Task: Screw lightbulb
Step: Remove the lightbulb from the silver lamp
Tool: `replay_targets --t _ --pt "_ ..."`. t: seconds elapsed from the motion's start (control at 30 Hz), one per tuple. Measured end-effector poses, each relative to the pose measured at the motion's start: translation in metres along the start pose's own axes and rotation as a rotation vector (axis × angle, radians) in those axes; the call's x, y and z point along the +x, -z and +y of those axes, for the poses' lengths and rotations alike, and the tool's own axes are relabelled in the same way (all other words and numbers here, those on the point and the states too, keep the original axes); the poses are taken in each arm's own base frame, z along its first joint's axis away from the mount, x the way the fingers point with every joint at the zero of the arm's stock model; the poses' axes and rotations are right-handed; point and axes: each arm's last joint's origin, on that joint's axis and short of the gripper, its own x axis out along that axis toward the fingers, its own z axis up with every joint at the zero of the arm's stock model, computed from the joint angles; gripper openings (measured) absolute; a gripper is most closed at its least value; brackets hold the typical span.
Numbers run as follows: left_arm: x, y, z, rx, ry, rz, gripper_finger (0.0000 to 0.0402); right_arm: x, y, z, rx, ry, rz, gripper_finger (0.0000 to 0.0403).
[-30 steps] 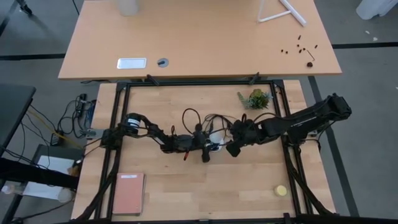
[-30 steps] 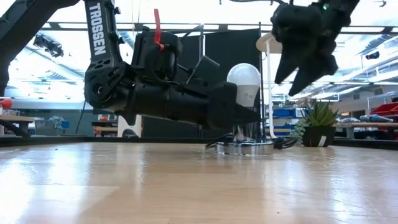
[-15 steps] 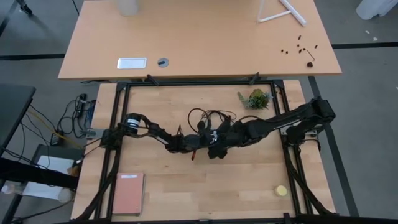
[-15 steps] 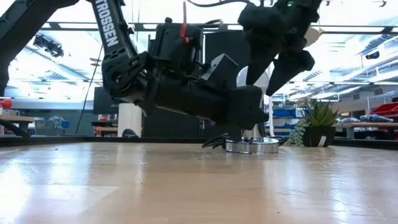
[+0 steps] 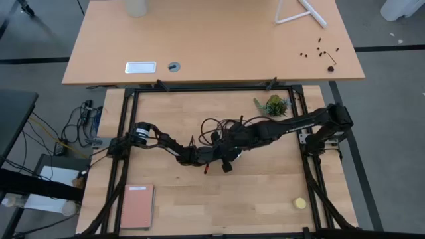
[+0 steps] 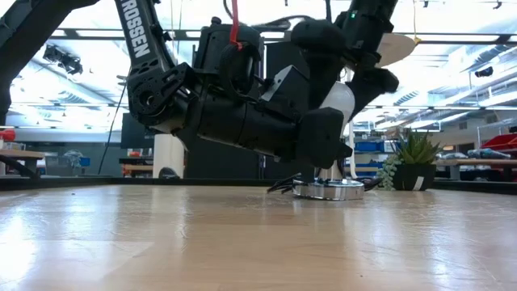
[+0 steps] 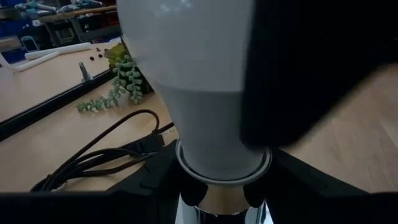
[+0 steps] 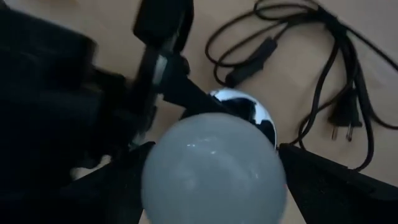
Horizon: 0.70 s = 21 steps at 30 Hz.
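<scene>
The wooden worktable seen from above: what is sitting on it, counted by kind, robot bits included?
Robot arms: 2, the left arm with left pincer at the bulb's neck, the right arm with right pincer over its dome
Lightbulb: 1
Silvery lamp base with black cord: 1
Small plant: 1
Reddish notebook: 1
Yellow disc: 1
Total: 7

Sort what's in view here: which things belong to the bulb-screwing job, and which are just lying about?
In the job:
- lightbulb, standing in its base
- round silvery base with black cord
- left claw, low at the bulb's neck
- right claw, above, straddling the bulb

Lying about:
- small potted plant
- yellow round thing
- pink notebook
</scene>
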Motion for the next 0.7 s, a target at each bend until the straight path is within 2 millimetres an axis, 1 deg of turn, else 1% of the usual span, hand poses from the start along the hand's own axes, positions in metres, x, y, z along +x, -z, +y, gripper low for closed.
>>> replay_targets --t 0.2,0.43,0.63,0.7 --pt "0.000 0.001 0.000 -0.002 0.000 0.007 0.0188 0.009 -0.005 -0.004 0.022 0.011 0.050 0.0346" --pt "0.000 0.001 -0.001 -0.003 0.024 0.011 0.0190 0.011 -0.008 -0.011 0.024 0.048 0.076 0.0346" --pt "-0.001 0.001 -0.002 0.006 0.051 -0.007 0.0210 0.014 -0.011 -0.016 0.012 0.054 0.100 0.0346" --pt "-0.002 0.006 -0.003 0.013 0.060 -0.040 0.0212 0.015 -0.011 -0.017 0.011 0.066 0.111 0.0346"
